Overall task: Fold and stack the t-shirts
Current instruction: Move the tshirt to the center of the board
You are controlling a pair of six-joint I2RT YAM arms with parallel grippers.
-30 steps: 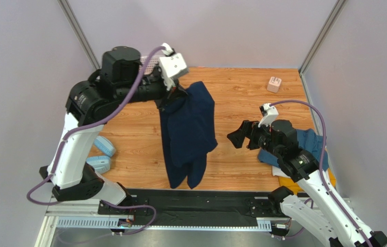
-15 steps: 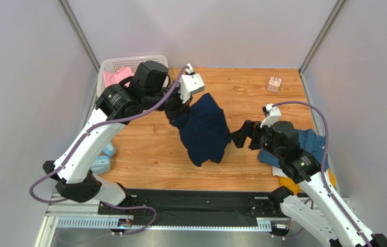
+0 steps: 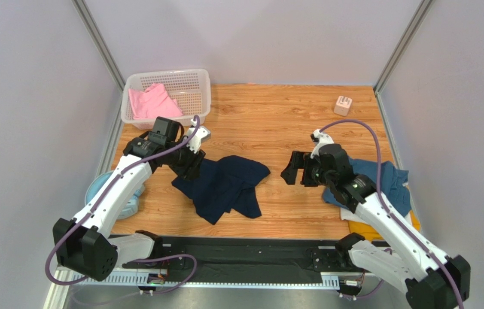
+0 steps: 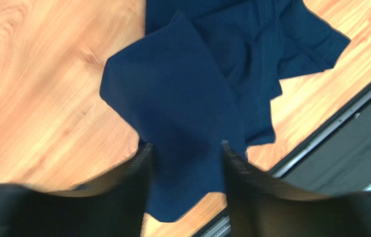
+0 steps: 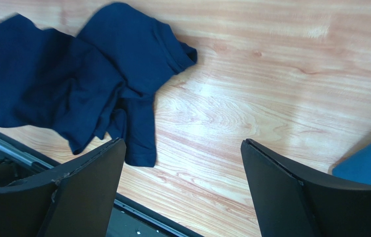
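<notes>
Navy t-shirt (image 3: 225, 187) has dropped, crumpled, onto table (image 3: 276, 122). Left fingers (image 4: 123, 197) half-open (letting go), right fingers (image 5: 291, 197) wide, empty. Bunched layers may cause a crooked fold.

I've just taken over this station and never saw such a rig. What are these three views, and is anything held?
Two robot arms, each ending in a two-finger gripper, work at a wooden table. The wide view looks down from above; the other two come from wrist cameras. A crumpled navy t-shirt lies mid-table, the left gripper open above it. The right gripper is open and empty. A pink shirt sits in the white basket; a teal shirt lies at the right. Nothing is held.
</notes>
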